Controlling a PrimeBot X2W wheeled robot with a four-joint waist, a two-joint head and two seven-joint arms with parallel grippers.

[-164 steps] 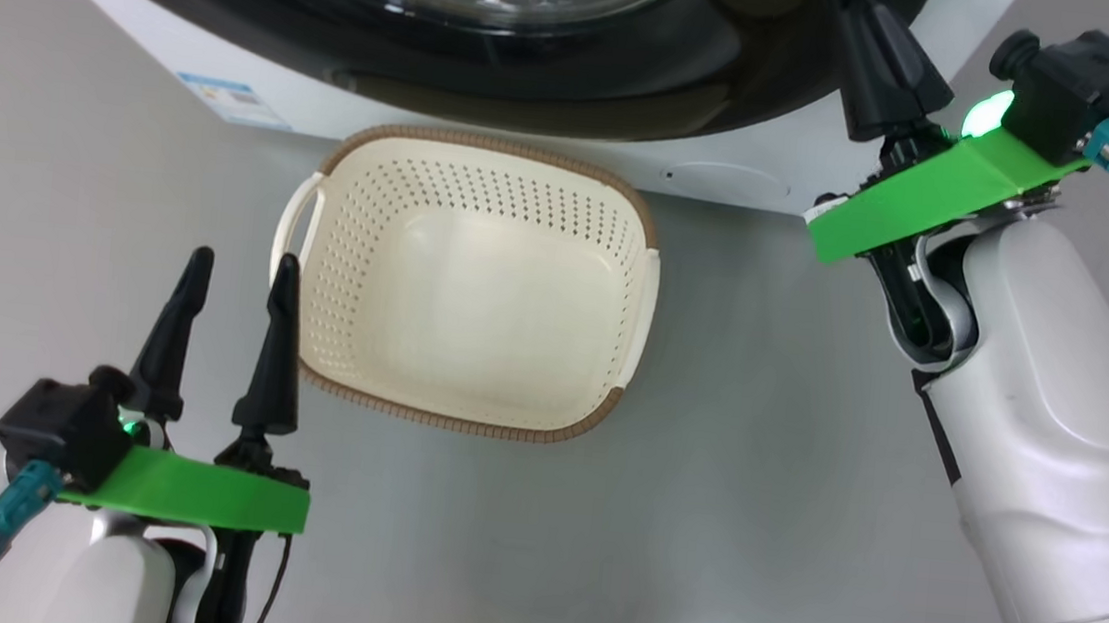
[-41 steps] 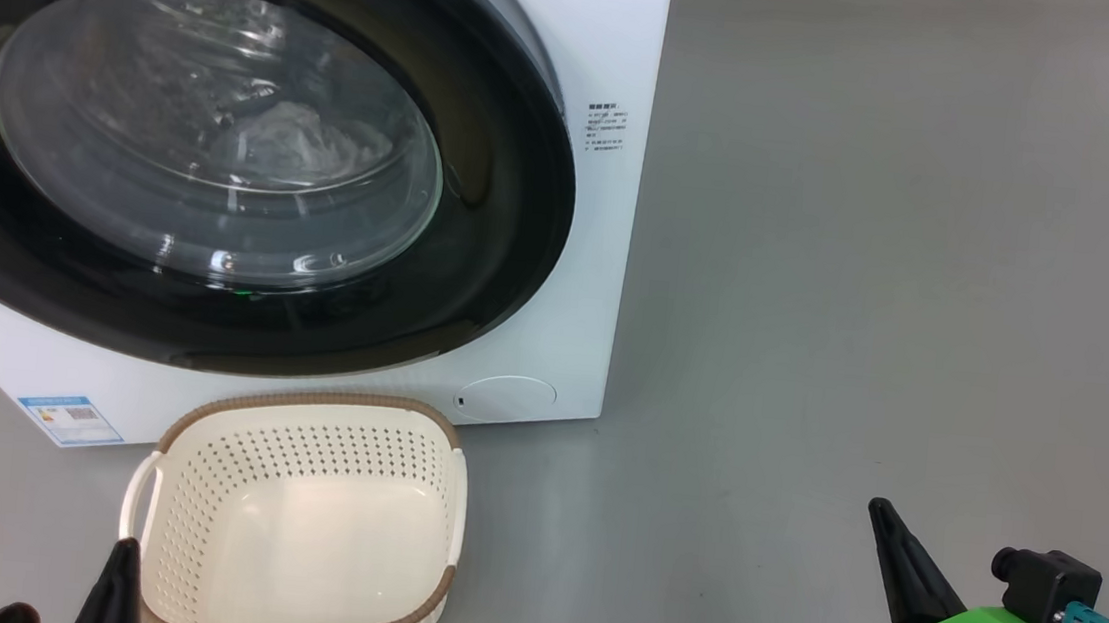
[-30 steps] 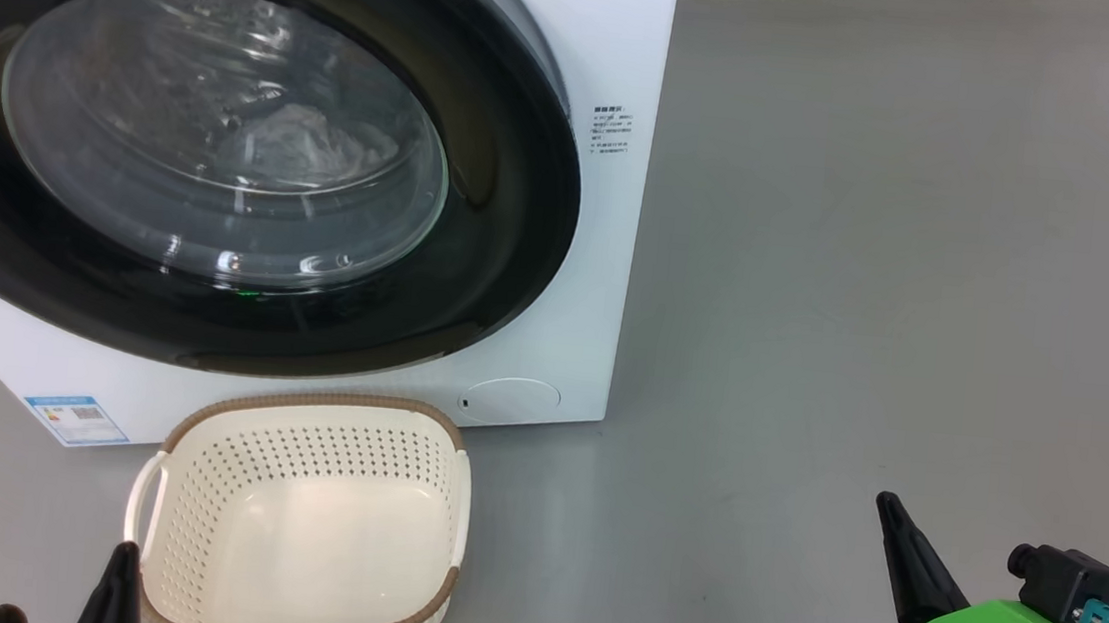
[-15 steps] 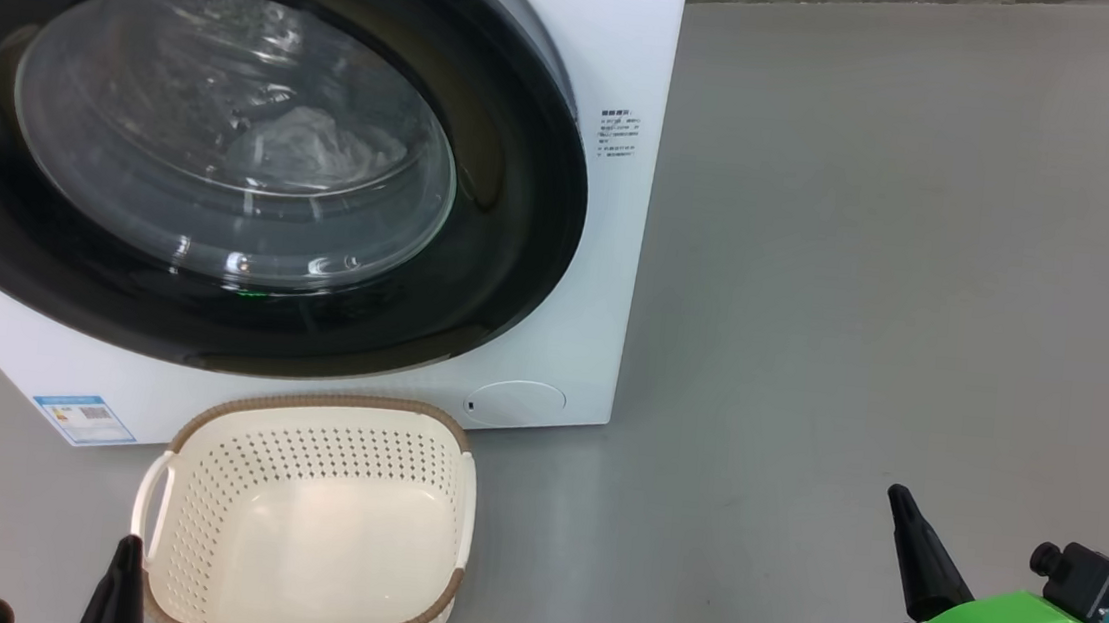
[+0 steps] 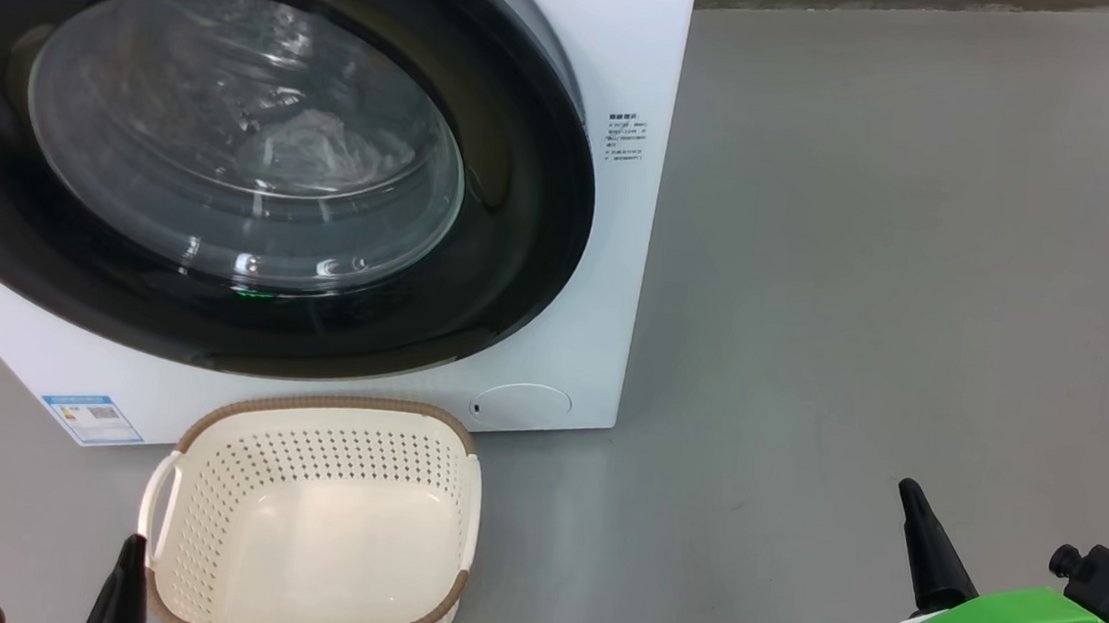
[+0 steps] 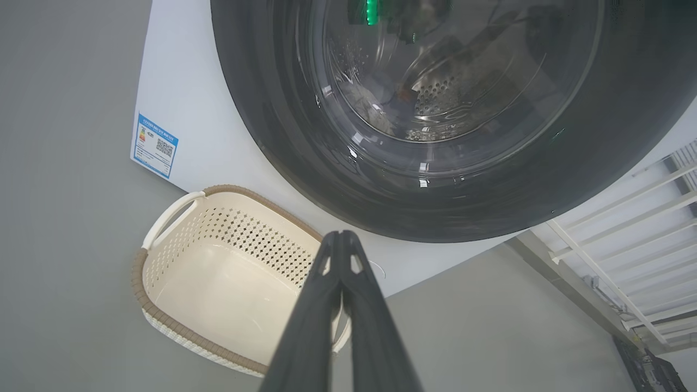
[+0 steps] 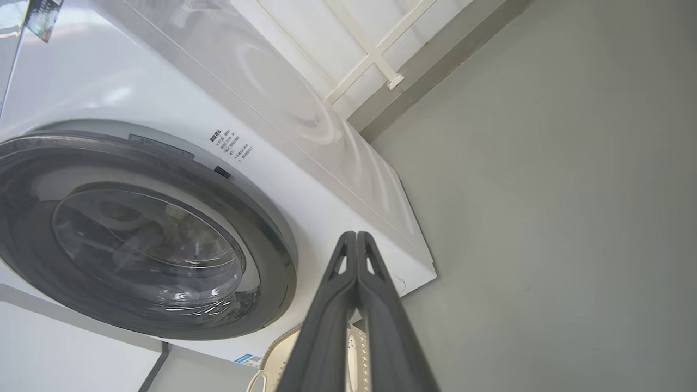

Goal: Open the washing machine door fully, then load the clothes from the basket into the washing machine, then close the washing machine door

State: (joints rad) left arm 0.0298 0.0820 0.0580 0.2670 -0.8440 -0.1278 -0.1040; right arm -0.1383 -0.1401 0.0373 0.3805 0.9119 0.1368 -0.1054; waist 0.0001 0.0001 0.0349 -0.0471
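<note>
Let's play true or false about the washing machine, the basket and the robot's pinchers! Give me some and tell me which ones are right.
1. The washing machine door is shut. True.
2. The basket stands on the floor right in front of the washing machine. True.
3. The basket is full to the top. False: it is empty.
4. The left gripper is wide open. False: its two fingers are pressed together.
5. The right gripper holds nothing. True.
</note>
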